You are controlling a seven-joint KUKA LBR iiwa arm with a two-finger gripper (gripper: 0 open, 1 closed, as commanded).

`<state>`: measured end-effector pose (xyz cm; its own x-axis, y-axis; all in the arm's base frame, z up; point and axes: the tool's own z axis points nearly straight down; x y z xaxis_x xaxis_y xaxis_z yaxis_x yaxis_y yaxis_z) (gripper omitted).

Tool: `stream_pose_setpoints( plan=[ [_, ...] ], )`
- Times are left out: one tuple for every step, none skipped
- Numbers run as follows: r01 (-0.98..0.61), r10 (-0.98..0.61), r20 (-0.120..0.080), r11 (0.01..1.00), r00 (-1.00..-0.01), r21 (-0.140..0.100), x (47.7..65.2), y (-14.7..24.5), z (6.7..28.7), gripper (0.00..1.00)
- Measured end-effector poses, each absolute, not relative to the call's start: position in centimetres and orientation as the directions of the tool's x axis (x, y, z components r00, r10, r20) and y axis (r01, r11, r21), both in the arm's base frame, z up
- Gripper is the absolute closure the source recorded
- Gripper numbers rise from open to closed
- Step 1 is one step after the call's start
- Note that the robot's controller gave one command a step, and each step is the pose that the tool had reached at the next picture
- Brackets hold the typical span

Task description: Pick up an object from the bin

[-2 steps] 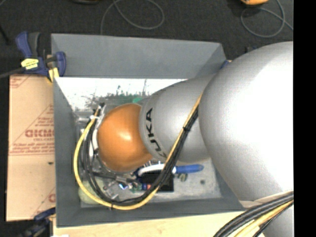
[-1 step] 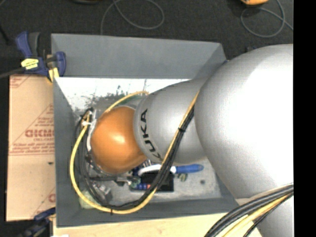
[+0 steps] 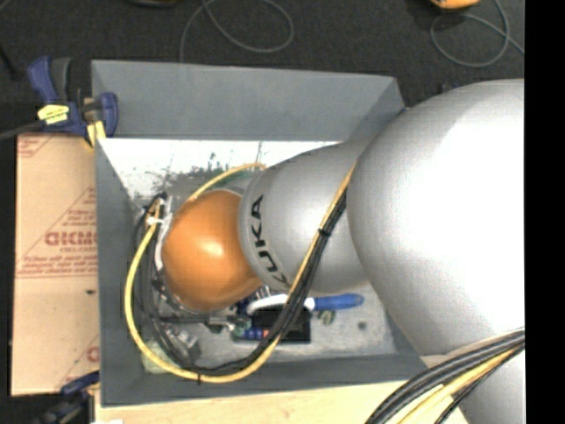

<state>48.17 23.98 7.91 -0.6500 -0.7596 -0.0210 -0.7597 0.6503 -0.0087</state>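
Dark parts of my gripper (image 3: 177, 329) stick out under the orange cover, low in the bin's front left corner. Just to its right, a few small things lie on the bin floor. A white piece (image 3: 265, 304) and a black flat thing (image 3: 298, 329) lie side by side, with a small blue and green thing (image 3: 244, 328) at their left end. Further right lies a blue handle-shaped thing (image 3: 341, 303), partly under the arm. What lies directly beneath the gripper is hidden.
The arm and its orange cover hide most of the bin floor. A yellow cable loops from the wrist round the front left of the bin. Speckled bare floor shows along the back wall and at the front right.
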Motion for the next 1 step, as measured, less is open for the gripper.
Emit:
stream_pose_setpoints(
  plan=[
    [-0.757,-0.757,-0.005,0.653,-0.653,-0.001,48.34,23.96,10.45,1.0]
  ],
)
